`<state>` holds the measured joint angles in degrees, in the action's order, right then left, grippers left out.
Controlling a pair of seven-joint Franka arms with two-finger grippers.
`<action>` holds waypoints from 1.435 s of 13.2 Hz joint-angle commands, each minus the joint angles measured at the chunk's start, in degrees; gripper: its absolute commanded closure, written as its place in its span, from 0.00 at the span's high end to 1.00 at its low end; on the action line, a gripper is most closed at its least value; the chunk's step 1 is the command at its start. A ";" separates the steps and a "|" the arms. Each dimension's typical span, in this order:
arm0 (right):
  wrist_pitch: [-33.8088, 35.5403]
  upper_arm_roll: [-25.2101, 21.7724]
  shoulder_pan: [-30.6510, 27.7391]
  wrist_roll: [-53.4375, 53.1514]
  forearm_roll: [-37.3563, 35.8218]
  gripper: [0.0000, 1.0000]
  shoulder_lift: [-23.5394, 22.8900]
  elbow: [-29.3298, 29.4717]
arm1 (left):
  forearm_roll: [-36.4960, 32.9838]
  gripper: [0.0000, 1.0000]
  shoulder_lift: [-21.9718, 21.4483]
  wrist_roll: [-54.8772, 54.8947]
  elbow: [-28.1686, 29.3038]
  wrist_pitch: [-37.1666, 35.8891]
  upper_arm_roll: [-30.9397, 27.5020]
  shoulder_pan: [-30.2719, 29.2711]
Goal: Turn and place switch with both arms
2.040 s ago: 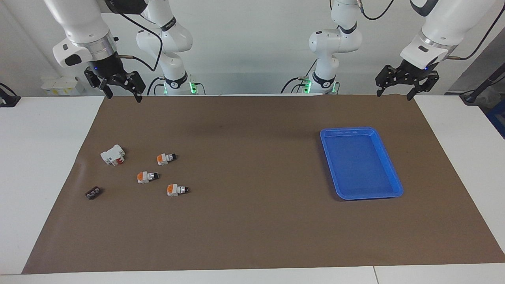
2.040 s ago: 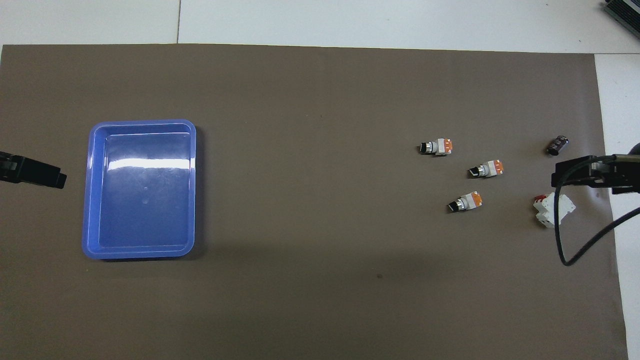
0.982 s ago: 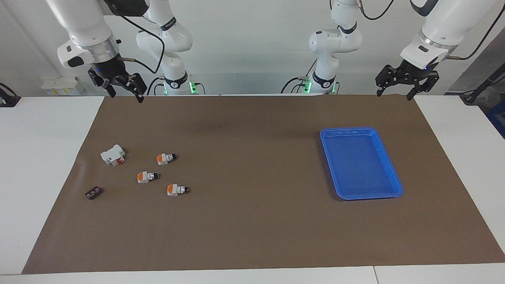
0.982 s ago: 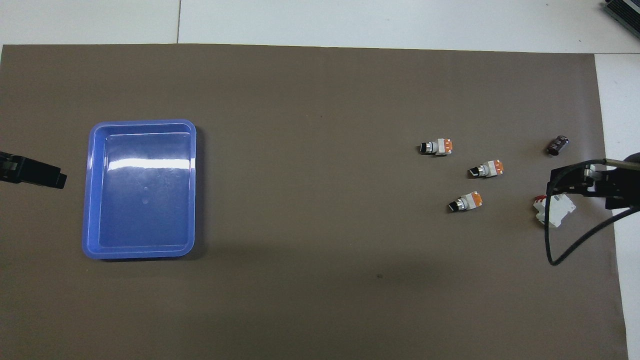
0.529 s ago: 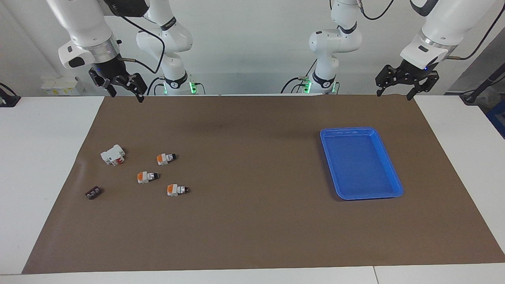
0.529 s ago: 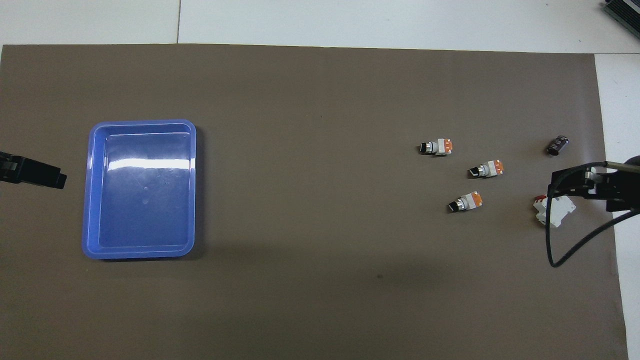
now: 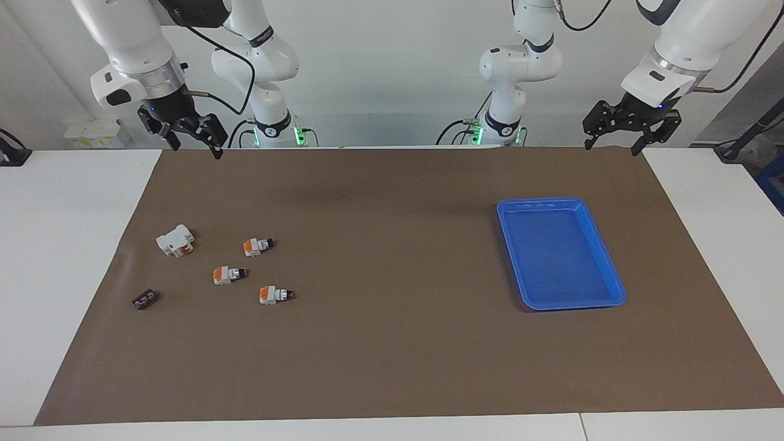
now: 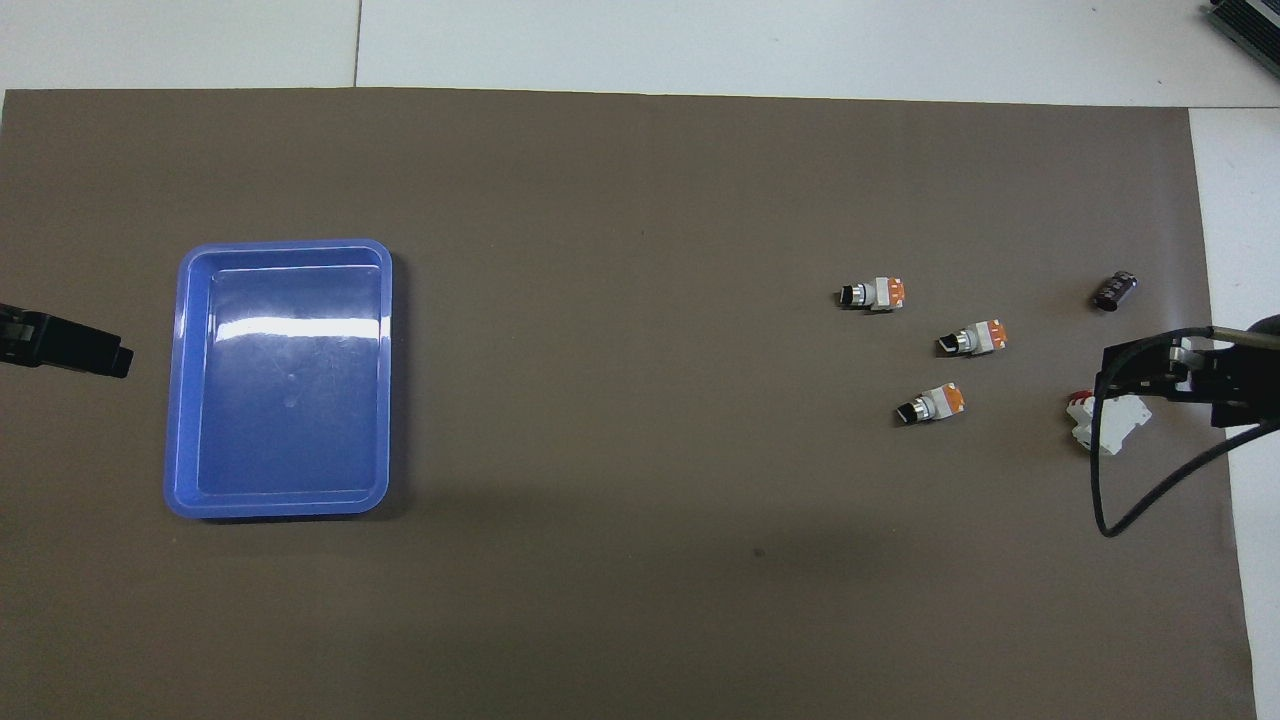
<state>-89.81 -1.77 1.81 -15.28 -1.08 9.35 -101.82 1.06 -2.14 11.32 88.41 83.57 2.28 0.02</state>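
Note:
Three alike switches lie on the brown mat toward the right arm's end, each with an orange end, white middle and black knob: one nearest the robots [image 7: 257, 246] [image 8: 930, 403], a middle one [image 7: 229, 274] [image 8: 972, 339], and one farthest out [image 7: 275, 294] [image 8: 872, 293]. My right gripper [image 7: 193, 149] [image 8: 1140, 372] hangs open high in the air, nothing between its fingers; from overhead it overlaps the white block. My left gripper [image 7: 612, 147] [image 8: 100, 355] waits open and empty, high over the mat's edge at the left arm's end.
A white block with a red part [image 7: 176, 240] [image 8: 1105, 428] lies beside the switches. A tiny black piece [image 7: 144, 299] [image 8: 1115, 290] lies farther out. An empty blue tray [image 7: 560, 201] [image 8: 285, 244] sits toward the left arm's end. A black cable [image 8: 1110, 500] loops from the right gripper.
The right gripper has sunk a little and drifted over the white block as seen from overhead. The left arm and all objects have stayed put.

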 commanded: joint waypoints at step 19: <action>-29.79 0.62 7.15 -29.60 0.20 1.00 -6.87 -16.04 | -0.98 1.00 -1.11 0.37 1.06 -0.25 0.44 -0.63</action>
<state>-114.93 -1.22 7.09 -38.32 -1.02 5.61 -117.15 1.06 -2.14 11.32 88.42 83.57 2.28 0.02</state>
